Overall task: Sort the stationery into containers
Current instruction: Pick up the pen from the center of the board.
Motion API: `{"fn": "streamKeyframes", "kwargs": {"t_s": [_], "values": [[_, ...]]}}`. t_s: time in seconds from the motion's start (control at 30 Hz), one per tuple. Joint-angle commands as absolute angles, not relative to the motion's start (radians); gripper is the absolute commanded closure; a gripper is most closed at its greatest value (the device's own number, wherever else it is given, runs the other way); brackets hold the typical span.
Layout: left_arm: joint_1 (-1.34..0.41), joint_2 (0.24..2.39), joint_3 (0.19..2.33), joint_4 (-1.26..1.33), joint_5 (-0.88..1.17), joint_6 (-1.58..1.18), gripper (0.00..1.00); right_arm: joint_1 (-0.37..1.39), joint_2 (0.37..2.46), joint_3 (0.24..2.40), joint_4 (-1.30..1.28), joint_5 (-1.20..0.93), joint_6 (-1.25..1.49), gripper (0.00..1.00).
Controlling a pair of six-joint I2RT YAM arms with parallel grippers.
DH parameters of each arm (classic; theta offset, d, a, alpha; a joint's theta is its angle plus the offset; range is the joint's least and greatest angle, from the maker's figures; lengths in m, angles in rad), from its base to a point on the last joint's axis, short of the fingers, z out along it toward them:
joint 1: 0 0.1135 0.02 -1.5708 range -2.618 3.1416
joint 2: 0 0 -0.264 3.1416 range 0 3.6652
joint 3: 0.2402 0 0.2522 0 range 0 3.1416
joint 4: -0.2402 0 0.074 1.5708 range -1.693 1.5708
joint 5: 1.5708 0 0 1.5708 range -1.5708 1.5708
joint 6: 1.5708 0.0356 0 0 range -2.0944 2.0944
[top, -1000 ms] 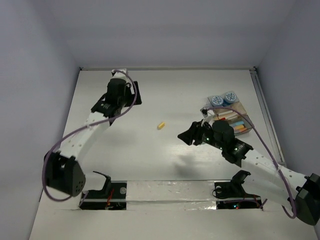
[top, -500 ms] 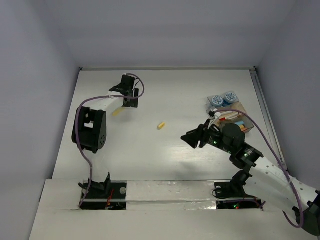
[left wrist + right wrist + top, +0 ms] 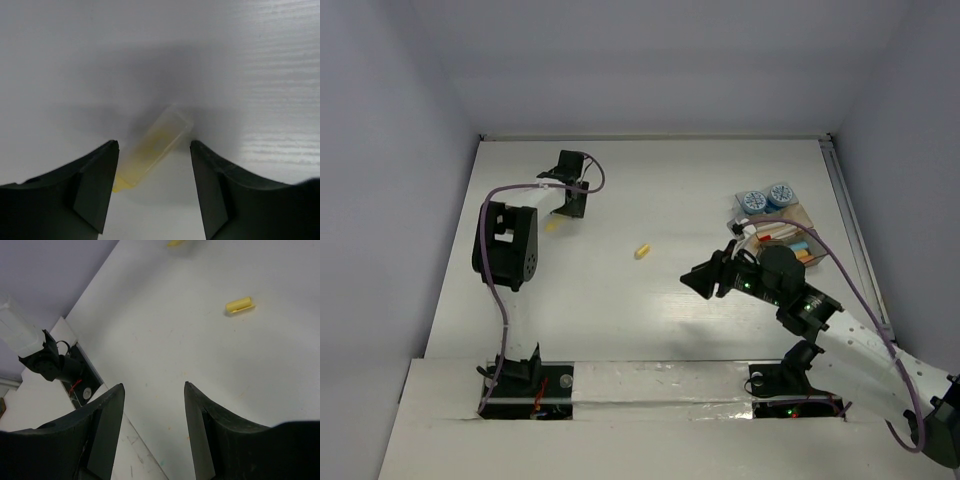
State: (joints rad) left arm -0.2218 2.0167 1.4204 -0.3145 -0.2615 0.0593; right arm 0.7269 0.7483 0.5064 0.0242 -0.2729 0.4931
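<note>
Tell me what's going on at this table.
Stationery sorting, mid-job. The left gripper is open, straddling a yellow stub lying on the table, not gripped yet. The right gripper hangs open and empty. A second yellow stub lies mid-table; trays at right already hold pens.

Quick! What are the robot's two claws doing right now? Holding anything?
Left gripper: open, jaws either side of a yellow stub, not gripping it.
Right gripper: open, empty.
</note>
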Motion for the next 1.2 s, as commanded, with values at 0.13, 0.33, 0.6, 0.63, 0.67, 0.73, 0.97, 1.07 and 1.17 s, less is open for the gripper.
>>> {"fn": "streamKeyframes", "kwargs": {"t_s": [0.13, 0.33, 0.6, 0.63, 0.67, 0.73, 0.97, 1.07, 1.17], "values": [[-0.190, 2.057, 1.456, -0.394, -0.253, 0.045, 0.55, 0.732, 0.759, 0.523, 0.037, -0.278, 0.477, 0.43], [-0.172, 2.077, 1.434, -0.403, -0.189, 0.006, 0.72, 0.732, 0.744, 0.535, 0.009, -0.267, 0.482, 0.43], [-0.144, 2.057, 1.401, -0.380, -0.046, -0.084, 0.66, 0.732, 0.778, 0.571, -0.026, -0.316, 0.465, 0.34], [-0.134, 2.051, 1.393, -0.374, -0.032, -0.107, 0.80, 0.732, 0.788, 0.578, -0.022, -0.330, 0.465, 0.33], [-0.133, 2.045, 1.388, -0.356, -0.023, -0.120, 0.88, 0.732, 0.799, 0.583, -0.015, -0.356, 0.465, 0.32], [-0.124, 2.014, 1.375, -0.331, -0.005, -0.150, 1.00, 0.732, 0.825, 0.591, -0.003, -0.373, 0.477, 0.31], [-0.124, 1.863, 1.264, -0.146, 0.146, -0.308, 1.00, 0.732, 0.897, 0.623, 0.066, -0.411, 0.479, 0.30], [-0.124, 1.725, 1.133, 0.025, 0.251, -0.452, 1.00, 0.732, 0.934, 0.647, 0.103, -0.426, 0.474, 0.30], [-0.124, 1.559, 0.944, 0.273, 0.328, -0.664, 1.00, 0.732, 0.957, 0.670, 0.138, -0.423, 0.479, 0.30]]}}
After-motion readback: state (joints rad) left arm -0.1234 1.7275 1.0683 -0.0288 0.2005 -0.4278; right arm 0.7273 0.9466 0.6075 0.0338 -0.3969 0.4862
